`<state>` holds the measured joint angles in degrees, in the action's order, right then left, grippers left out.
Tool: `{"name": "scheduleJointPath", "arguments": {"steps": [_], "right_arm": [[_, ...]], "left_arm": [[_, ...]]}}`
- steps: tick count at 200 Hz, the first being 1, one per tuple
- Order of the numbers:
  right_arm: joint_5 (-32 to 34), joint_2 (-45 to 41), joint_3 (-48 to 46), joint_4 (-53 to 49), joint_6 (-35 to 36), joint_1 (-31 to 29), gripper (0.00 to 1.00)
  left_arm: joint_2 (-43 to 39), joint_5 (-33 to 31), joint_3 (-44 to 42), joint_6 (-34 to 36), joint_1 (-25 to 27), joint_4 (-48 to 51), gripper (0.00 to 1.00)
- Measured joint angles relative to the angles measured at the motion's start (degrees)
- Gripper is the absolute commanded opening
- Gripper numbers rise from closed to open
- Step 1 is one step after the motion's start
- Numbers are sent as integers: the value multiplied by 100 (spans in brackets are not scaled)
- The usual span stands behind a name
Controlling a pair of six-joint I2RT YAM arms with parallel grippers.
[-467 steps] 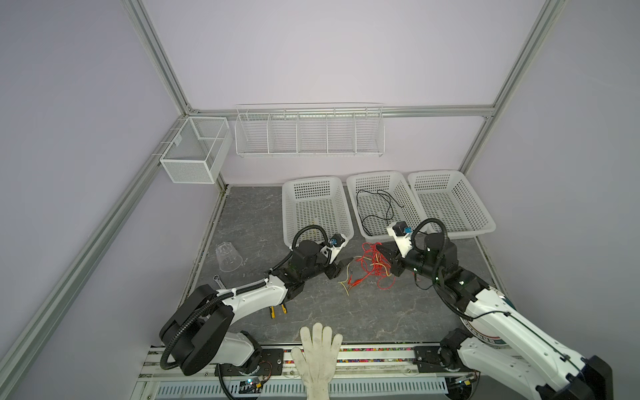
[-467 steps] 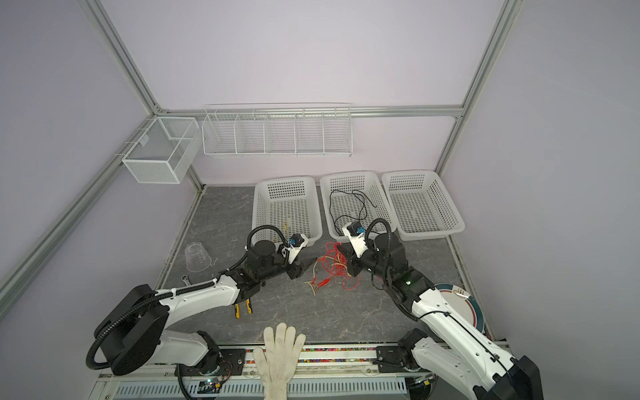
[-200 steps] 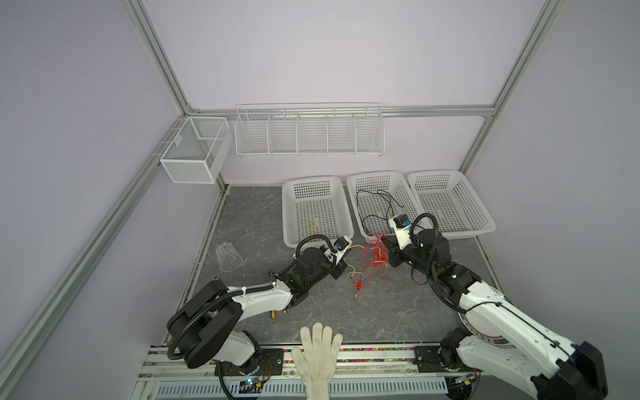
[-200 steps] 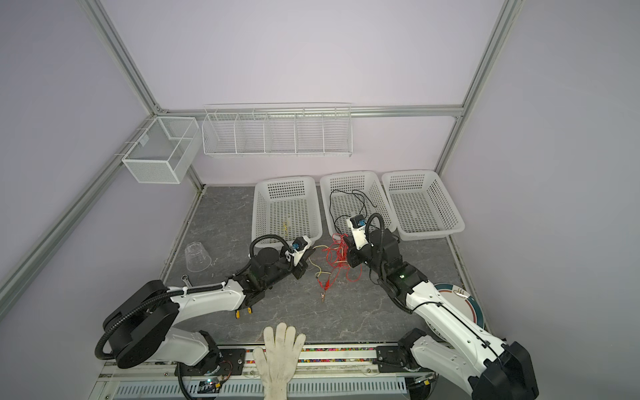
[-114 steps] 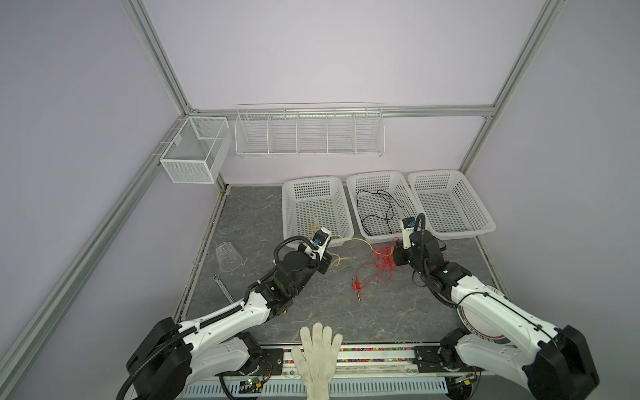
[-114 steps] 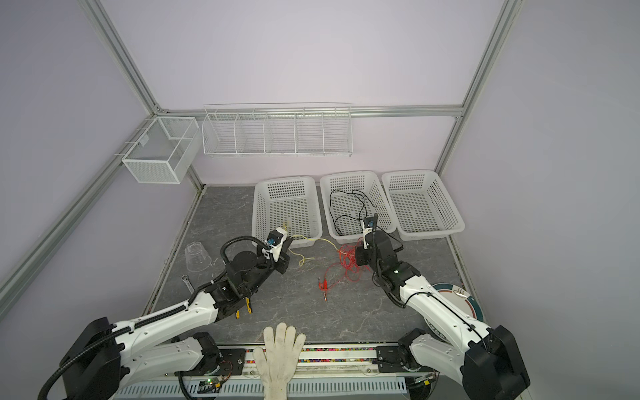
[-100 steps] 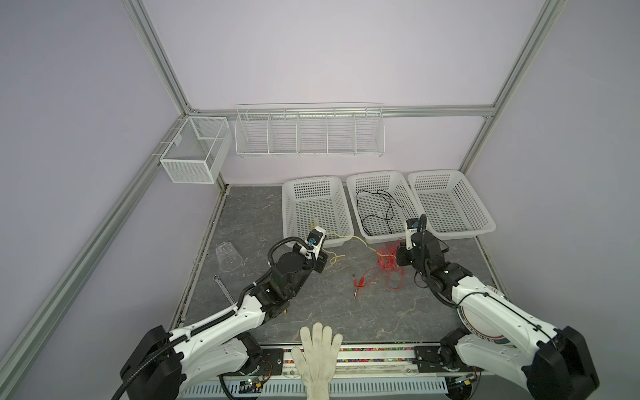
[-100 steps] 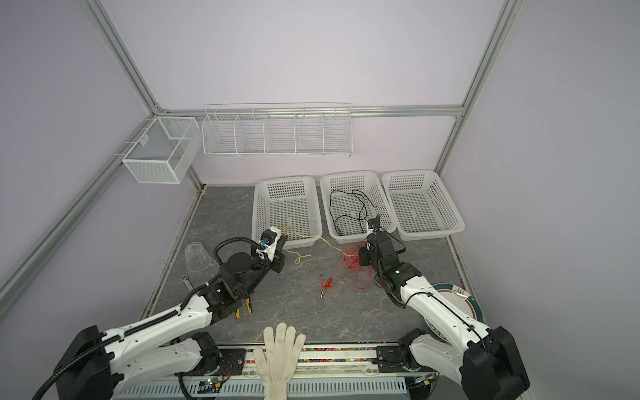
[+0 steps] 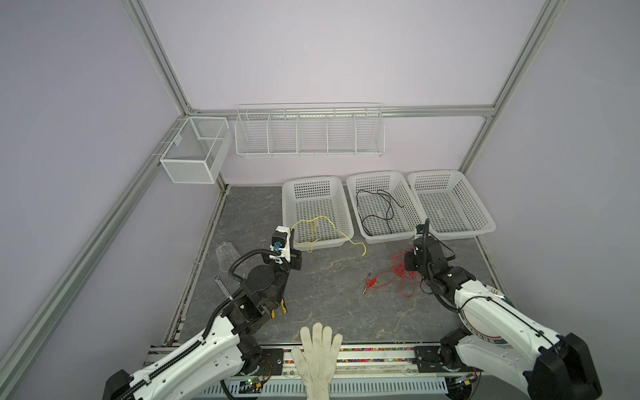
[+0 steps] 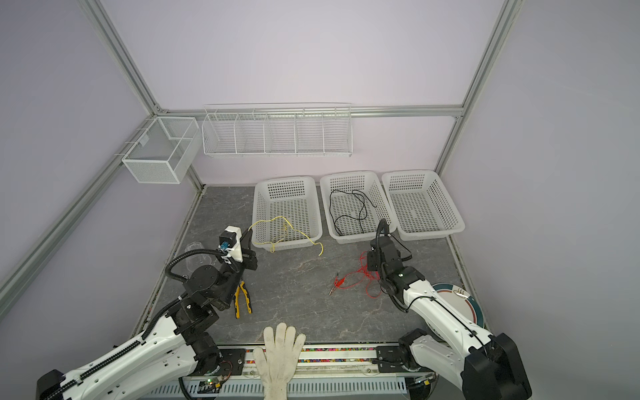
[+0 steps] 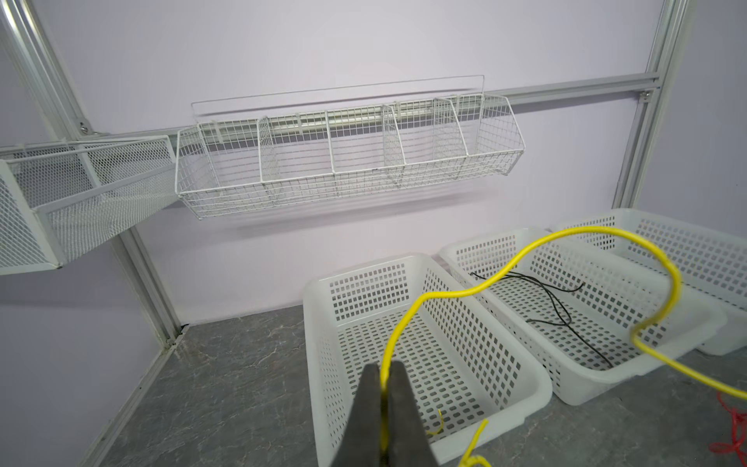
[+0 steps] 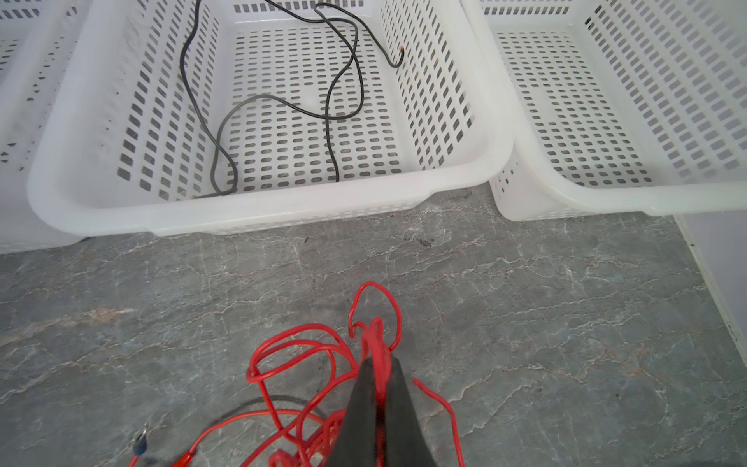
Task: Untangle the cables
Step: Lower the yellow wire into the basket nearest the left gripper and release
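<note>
Beside the left basket, the left claw is closed on the yellow cable; the right claw pinches the red cable on the tabletop (the black cable lies in the middle basket).

No text, label, brand, number or sign can be read in any view. A small tag hangs on the wall-mounted mesh box, but it is too small to make out any print.
</note>
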<state>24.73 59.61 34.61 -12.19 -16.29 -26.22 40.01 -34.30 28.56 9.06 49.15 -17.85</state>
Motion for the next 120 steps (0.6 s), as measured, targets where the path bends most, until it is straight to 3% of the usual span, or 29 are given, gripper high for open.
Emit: {"name": "scheduleJointPath", "arguments": {"steps": [46,120], "right_arm": [[-621,-175,-155,269,46,0,6],[-1740,-170,-157,752,308,-2,6]], "left_arm": [[330,-201,74,-129,-74,22,0],[2197,-103,1134,-911,-1198,210,0]]}}
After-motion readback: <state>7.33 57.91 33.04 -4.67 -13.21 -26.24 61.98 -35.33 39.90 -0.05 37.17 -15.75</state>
